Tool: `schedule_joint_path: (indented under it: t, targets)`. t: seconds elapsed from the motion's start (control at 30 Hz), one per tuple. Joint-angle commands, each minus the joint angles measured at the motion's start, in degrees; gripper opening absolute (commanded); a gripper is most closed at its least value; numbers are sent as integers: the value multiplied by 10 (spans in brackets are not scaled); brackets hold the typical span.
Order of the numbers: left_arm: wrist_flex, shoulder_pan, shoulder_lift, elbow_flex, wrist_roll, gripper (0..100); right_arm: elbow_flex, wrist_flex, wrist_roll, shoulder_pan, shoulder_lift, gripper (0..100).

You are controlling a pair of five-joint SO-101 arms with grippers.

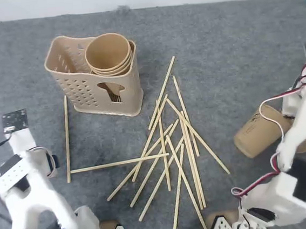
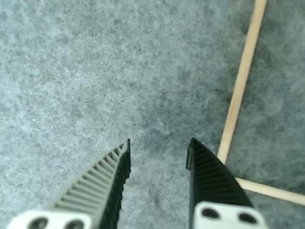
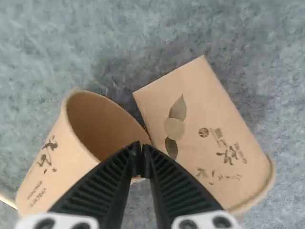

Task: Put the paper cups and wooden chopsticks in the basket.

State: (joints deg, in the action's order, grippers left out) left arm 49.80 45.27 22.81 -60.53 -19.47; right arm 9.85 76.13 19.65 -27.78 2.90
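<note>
The beige slotted basket (image 1: 76,81) stands at the back left with stacked paper cups (image 1: 109,53) in it. Wooden chopsticks (image 1: 169,145) lie scattered across the middle of the carpet. My left gripper (image 2: 159,141) hangs open over bare carpet, just beside a lone chopstick (image 2: 240,81) whose end meets another chopstick (image 2: 269,191). Two paper cups lie on their sides on the right, one with its mouth showing (image 3: 90,129) and one seen from outside (image 3: 205,143). My right gripper (image 3: 141,144) is shut, its tips at the open cup's rim. A lying cup (image 1: 257,131) shows beside the right arm (image 1: 301,132).
Grey carpet (image 1: 222,43) covers the table. The left arm (image 1: 24,181) stands at the front left, near the two chopsticks (image 1: 67,139) that lie apart from the pile. Open carpet stretches behind the pile and right of the basket.
</note>
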Motion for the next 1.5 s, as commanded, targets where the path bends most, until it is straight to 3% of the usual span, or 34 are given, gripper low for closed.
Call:
schedule_joint_path:
  t: [0.0, 0.23, 0.43, 0.67, 0.83, 0.93, 1.13, 1.27, 1.47]
  targets:
    - [-13, -4, 19, 0, 0, 187, 17, 7, 40, 42, 3, 9]
    - [-13, -4, 19, 0, 0, 187, 48, 59, 80, 108, -10, 9]
    - [-14, -4, 19, 0, 0, 187, 138, 84, 120, 153, -148, 9]
    - [-14, -5, 19, 0, 0, 187, 309, 95, 122, 318, -443, 9]
    - [-14, -5, 19, 0, 0, 187, 347, 131, 98, 449, -631, 9]
    - [-14, -5, 19, 0, 0, 187, 342, 135, 108, 458, -688, 22]
    - [-14, -5, 19, 0, 0, 187, 288, 160, 109, 399, -694, 181]
    - [-14, -5, 19, 0, 0, 187, 273, 163, 109, 353, -666, 170]
    - [-14, -5, 19, 0, 0, 187, 277, 182, 109, 373, -598, 169]
